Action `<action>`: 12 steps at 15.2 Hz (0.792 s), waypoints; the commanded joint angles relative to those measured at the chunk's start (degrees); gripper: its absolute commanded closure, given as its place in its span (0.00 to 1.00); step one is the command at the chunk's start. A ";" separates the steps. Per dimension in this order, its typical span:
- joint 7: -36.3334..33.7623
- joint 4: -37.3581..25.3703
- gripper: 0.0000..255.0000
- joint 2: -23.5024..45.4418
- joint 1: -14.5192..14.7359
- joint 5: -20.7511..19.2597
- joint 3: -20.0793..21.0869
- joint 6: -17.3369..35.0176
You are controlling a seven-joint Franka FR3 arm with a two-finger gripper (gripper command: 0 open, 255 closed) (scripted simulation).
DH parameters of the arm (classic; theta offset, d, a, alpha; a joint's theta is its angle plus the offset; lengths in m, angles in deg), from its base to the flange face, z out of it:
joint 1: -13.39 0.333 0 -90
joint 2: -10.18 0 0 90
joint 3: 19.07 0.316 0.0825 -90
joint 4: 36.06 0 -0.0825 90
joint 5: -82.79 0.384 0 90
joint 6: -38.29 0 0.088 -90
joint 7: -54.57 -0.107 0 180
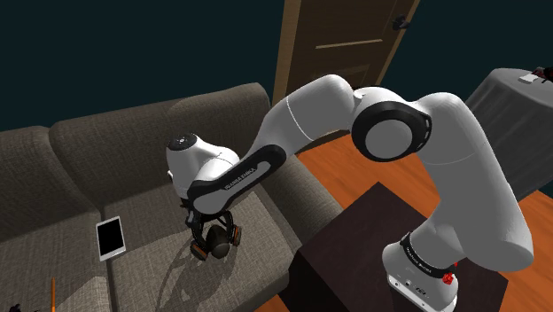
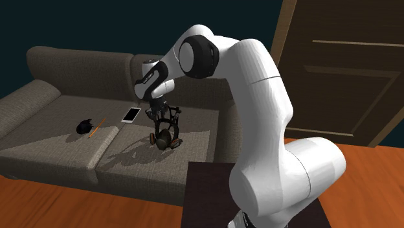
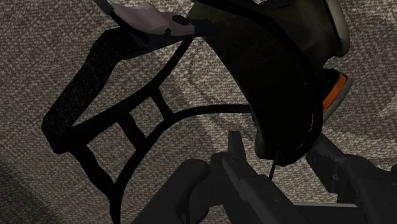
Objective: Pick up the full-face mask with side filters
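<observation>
The full-face mask (image 1: 215, 241) is dark with orange-rimmed side filters and a black strap harness (image 3: 127, 121). It hangs from my gripper (image 1: 206, 219) over the grey sofa seat cushion (image 1: 257, 230), and its shadow lies apart from it on the fabric. In the second exterior view the mask (image 2: 164, 135) dangles below the gripper (image 2: 158, 110), straps uppermost. In the wrist view the two black fingers clasp the lower rim of the mask body (image 3: 280, 63), so the gripper (image 3: 280, 156) is shut on it. One orange filter (image 3: 337, 92) shows beside the fingers.
A white tablet (image 1: 110, 237) lies on the cushion to the shoulder view's left of the mask. An orange pencil (image 2: 97, 128) and a small dark object (image 2: 83, 127) lie further along the sofa. The dark stand (image 1: 354, 239) adjoins the sofa; a wooden door (image 1: 346, 44) stands behind.
</observation>
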 commanded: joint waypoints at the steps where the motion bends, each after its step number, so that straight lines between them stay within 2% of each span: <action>1: 0.00 0.03 1.00 0.01 -0.02 0.00 -0.03 -0.02; 12: 0.36 1.38 1.00 -5.06 -0.91 1.13 1.20 -3.75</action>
